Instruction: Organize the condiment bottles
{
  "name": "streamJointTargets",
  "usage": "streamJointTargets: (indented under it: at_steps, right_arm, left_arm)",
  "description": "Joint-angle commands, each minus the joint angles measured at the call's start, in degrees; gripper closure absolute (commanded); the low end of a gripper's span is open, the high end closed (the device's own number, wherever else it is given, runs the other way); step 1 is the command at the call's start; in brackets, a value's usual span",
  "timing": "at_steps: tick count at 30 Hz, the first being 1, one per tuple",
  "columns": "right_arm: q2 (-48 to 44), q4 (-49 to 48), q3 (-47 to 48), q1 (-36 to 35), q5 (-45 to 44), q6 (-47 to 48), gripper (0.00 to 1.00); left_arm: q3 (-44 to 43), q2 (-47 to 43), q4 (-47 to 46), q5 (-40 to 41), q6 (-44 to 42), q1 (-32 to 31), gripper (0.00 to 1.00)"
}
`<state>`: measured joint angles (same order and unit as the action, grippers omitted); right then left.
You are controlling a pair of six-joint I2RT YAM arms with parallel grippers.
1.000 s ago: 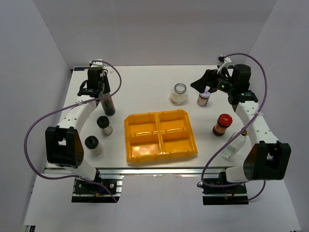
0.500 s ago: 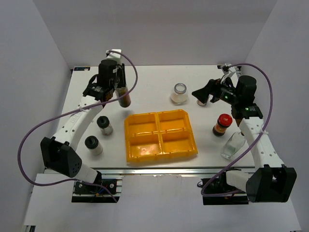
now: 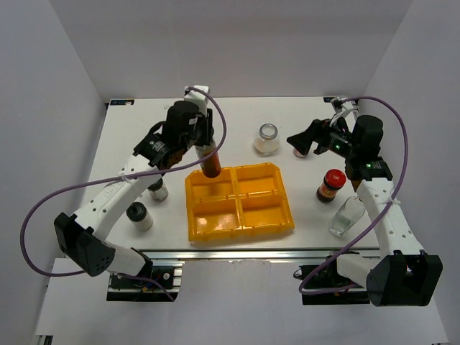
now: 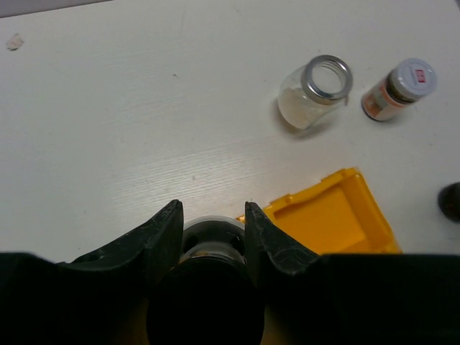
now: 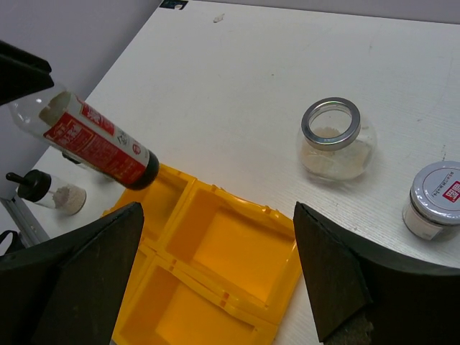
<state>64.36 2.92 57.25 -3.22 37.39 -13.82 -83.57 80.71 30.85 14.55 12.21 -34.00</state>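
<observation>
1. Top view: the left jaws are clamped on the top of the tall dark bottle [image 3: 210, 159] and hold it off the surface over the far-left corner of the yellow tray [image 3: 191, 212]. The right jaws are spread wide with nothing in them, close to the silver-lidded jar [image 3: 297, 152], which they partly hide. The wide clear jar [image 3: 267, 139] stands beyond the tray. The red-lidded jar [image 3: 331, 185] and the clear gold-topped bottle [image 3: 347, 215] stand to its right. One black-lidded shaker [image 3: 139, 215] and a second shaker [image 3: 159, 191], partly behind the left arm, stand to its left.
2. Left wrist: the jaws press on both sides of the bottle's dark top [image 4: 210, 241]. A tray corner [image 4: 338, 219] lies just below.
3. Right wrist: the jaws gape, empty. The red-labelled bottle [image 5: 93, 144] appears slanted, its dark end at the tray's corner compartment.
</observation>
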Motion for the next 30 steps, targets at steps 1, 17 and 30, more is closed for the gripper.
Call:
streamJointTargets:
  at_steps: [1, 17, 30]
  right_arm:
    - [0.41, -0.9, -0.3, 0.15, -1.35, -0.5, 0.11]
    - [2.17, 0.07, -1.18, 0.15, -6.89, 2.39, 0.11]
    - [8.15, 3.93, 1.81, -0.03, -13.04, 7.05, 0.1]
  left_arm:
    - [1.72, -5.64, -5.36, -1.35, 2.82, -2.64, 1.0]
    - [12.55, -2.31, -17.92, 0.82, 1.16, -8.71, 1.0]
    - [13.08, 3.49, -17.93, 4.44, -1.31, -12.05, 0.41]
